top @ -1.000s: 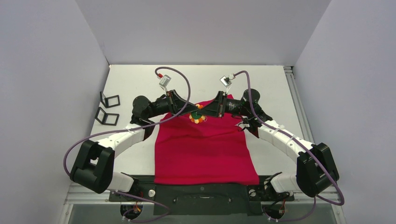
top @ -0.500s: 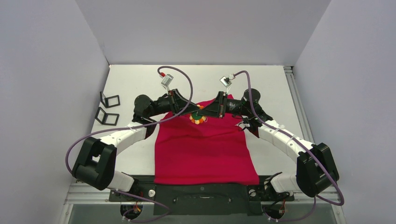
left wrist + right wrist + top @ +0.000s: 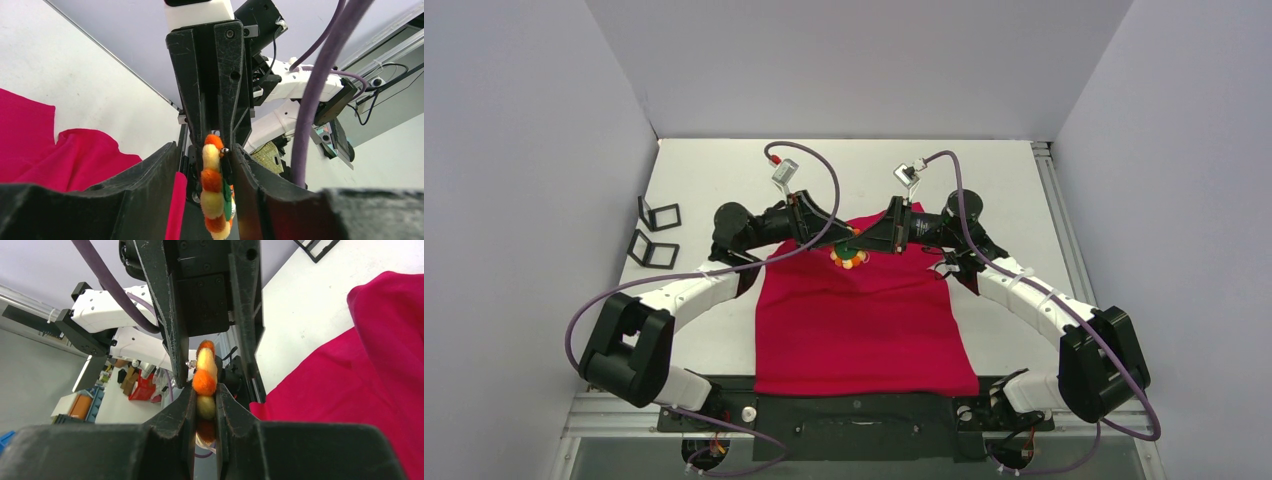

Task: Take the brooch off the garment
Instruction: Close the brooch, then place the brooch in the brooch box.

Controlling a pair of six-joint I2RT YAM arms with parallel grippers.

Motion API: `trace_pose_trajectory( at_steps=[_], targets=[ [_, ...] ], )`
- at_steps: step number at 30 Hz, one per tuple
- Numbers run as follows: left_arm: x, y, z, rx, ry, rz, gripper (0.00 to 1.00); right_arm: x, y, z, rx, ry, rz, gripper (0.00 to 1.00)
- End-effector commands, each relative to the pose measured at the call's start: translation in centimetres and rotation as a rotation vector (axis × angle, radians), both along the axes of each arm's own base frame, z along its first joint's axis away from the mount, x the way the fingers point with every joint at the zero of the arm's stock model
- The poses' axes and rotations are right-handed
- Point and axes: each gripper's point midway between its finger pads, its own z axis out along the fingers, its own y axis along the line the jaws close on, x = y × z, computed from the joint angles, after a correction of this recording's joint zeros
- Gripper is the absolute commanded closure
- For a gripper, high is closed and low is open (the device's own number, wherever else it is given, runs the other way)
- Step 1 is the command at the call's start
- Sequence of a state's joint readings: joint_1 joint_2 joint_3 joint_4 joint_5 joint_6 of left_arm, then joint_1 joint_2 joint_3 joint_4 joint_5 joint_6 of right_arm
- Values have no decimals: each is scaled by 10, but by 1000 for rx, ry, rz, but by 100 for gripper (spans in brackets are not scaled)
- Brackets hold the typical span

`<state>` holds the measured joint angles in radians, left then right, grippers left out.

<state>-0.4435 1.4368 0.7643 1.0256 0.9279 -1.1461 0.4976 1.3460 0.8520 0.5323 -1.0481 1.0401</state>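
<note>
We see the brooch [image 3: 214,192], a ring of fuzzy orange and yellow balls on a green back, standing edge-on over the garment's [image 3: 864,320] far end. The red cloth is rumpled there and flat nearer us. The right gripper [image 3: 205,392] pinches the brooch between narrow matte black jaws. The left gripper [image 3: 205,152] brackets it, jaws parted wider than the ring, not clamping.
</note>
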Motion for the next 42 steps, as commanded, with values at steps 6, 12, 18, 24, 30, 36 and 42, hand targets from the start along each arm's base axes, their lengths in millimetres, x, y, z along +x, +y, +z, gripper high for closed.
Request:
trace_pose_trajectory(
  at_steps=[6,12,18,24,30,36,42],
  targets=[
    [2,10,31,-28,-96,4,46,-3,-2,38,80,-145,3,100],
    [4,22,48,-62,-112,26,38,-1,-3,34,69,-136,-5,100],
    [10,37,48,-46,-103,59,42,0,-2,37,72,-148,-6,100],
    [-6,37,28,7,-74,9,48,-3,0,46,93,-188,11,100],
    [-12,27,8,81,-41,-15,50,-8,3,53,107,-214,33,100],
    [-18,25,11,69,-53,-35,72,-12,5,55,110,-226,45,100],
    [-22,27,25,27,-77,-51,100,-7,6,44,65,-210,37,90]
  ],
)
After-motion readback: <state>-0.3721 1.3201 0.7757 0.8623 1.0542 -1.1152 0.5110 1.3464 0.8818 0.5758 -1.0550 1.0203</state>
